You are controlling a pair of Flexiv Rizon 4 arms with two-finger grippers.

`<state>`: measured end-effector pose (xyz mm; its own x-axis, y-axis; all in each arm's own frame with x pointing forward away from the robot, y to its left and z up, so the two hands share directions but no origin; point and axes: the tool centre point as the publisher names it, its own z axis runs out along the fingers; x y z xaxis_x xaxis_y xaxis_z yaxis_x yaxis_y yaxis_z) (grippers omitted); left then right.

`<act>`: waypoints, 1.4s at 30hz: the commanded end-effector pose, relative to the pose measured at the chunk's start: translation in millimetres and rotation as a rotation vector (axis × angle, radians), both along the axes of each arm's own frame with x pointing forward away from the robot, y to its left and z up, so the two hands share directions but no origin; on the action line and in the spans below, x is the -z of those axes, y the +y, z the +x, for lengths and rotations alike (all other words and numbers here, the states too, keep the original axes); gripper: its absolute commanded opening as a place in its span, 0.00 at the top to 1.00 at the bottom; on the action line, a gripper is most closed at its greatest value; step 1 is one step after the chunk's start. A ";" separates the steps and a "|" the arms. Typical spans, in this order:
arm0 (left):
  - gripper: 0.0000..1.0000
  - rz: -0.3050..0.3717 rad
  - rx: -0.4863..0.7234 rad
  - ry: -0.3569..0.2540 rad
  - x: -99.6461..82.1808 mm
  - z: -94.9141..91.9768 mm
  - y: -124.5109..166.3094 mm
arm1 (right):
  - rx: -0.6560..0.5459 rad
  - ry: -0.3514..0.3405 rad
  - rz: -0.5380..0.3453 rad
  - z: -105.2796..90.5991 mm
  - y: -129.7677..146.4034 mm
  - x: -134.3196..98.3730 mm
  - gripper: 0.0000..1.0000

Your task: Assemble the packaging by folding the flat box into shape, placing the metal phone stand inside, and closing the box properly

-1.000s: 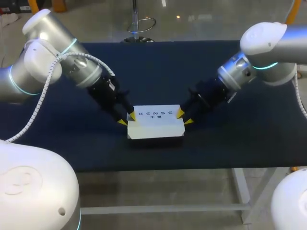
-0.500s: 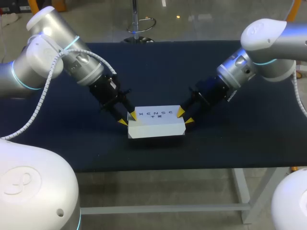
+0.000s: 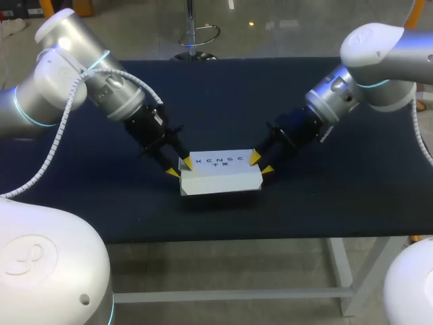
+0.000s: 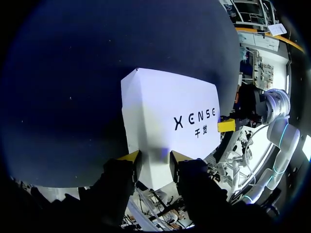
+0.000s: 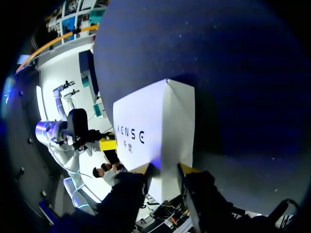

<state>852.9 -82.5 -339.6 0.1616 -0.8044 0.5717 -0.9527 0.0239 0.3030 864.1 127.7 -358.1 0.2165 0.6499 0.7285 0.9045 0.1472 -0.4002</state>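
From where I sit the job looks close to its end: the white cardboard box (image 3: pixel 220 172) is folded into a full rectangular shape and lies near the middle of the dark blue surface (image 3: pixel 338 196), its printed top panel not yet shut, with its front flap still sticking out. My left hand (image 3: pixel 178 168) is at the box's left end and my right hand (image 3: pixel 260 164) at its right end, so the box sits between the two. In the left wrist view the end of the box runs in between the two yellow tips, which stand a little apart and seem to press on it from both sides, so I take that hand as clamped on the box end. The right wrist view shows the same at the other end, and I read that hand as clamped too. The metal phone stand is nowhere in view. I judge it is already inside, but I cannot confirm that. Folding looks done, but lid closing does not. What seems left is to tuck the front flap in and press the lid shut, then let go with both hands and draw the arms clear without dragging the box along
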 end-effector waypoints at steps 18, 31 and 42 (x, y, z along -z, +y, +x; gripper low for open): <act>0.60 0.000 -0.023 0.027 -0.6 3.1 -1.8 | -0.007 0.019 -0.008 3.7 7.1 -0.5 0.61; 0.60 0.005 -0.036 0.038 -0.8 5.4 1.5 | 0.006 0.025 -0.018 5.6 1.9 0.2 0.61; 0.61 0.010 -0.049 0.046 -3.3 6.4 3.7 | 0.009 0.028 -0.018 6.2 -0.9 -1.5 0.61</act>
<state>858.0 -77.7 -338.3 0.2268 -0.7969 0.5600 -0.9390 -0.0262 0.3429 869.2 127.5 -357.6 0.2429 0.6611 0.7099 0.8959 0.1277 -0.4254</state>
